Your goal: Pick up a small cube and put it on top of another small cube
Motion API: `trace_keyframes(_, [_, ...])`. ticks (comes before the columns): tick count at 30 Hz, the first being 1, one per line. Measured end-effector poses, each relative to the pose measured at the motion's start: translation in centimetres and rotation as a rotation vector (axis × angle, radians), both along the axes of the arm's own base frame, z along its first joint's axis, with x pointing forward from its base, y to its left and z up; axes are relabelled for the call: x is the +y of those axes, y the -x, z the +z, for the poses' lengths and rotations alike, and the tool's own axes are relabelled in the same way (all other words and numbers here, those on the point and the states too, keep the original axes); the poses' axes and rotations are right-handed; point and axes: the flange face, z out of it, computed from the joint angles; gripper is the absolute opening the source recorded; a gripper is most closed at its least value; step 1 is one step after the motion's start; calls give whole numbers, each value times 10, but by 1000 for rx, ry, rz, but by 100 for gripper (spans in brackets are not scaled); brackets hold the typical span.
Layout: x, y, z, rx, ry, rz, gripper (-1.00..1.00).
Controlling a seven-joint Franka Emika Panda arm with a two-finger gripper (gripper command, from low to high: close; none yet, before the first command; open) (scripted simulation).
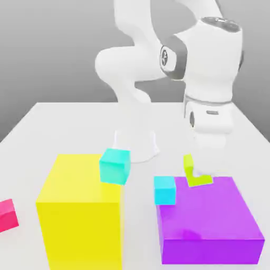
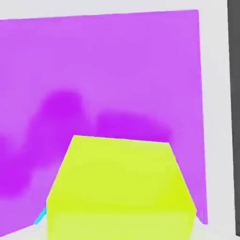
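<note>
The small cube [image 1: 190,167] is lime yellow-green and is over the big purple block [image 1: 211,221]. My gripper [image 1: 203,170] hangs straight down over it from the white hand, and a white finger hides part of the cube, so its lime faces show as an L. The gripper is shut on this cube. In the hand view the same cube [image 2: 122,187] lies very close, with the purple block's top [image 2: 103,70] spread out behind it.
One cyan cube [image 1: 115,165] rests at the top corner of the big yellow block [image 1: 79,211]. A second cyan cube [image 1: 164,190] is against the purple block's far-left corner. A pink cube [image 1: 7,214] lies at the exterior view's far left. The arm's base [image 1: 134,142] stands behind.
</note>
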Motion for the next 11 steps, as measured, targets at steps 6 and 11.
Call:
trace_keyframes(6, [-31,22,-21,16,-38,-63,-100])
trace_keyframes(11, [-32,23,-53,15,-37,-65,100])
